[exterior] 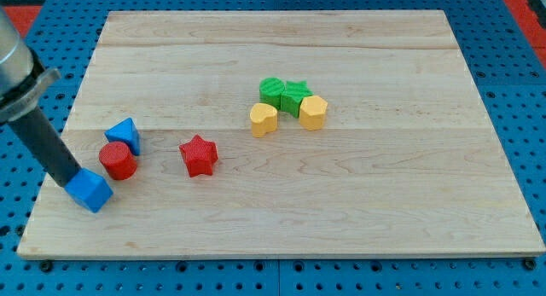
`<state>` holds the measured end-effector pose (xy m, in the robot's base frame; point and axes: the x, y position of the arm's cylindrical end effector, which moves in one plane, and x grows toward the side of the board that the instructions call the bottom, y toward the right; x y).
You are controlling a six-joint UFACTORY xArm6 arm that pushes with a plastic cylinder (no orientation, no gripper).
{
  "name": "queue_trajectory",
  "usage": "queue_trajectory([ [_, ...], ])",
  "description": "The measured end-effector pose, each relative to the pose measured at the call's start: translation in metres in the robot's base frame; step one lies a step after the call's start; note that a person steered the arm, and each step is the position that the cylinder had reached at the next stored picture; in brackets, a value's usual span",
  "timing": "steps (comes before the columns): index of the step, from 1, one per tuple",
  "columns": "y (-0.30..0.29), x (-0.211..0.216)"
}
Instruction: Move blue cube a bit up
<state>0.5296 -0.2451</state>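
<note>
There is no claw to report on, only a rod: my tip (70,183) touches the blue cube (90,191) at its 10 o'clock corner, near the wooden board (341,236)'s lower-left corner. A push from this contact would likely drive the cube toward 4 o'clock instead of up, and once redirected it could strike the red cylinder (118,160) and blue triangular block (124,134) close by at 1 o'clock. The board is flat pale wood on a blue perforated base (512,40), with free travel below the cube
</note>
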Motion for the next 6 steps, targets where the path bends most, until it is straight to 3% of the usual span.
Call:
queue_trajectory([
  [2,-0.013,0.026],
  [5,0.059,0.053],
  [6,0.119,0.057],
])
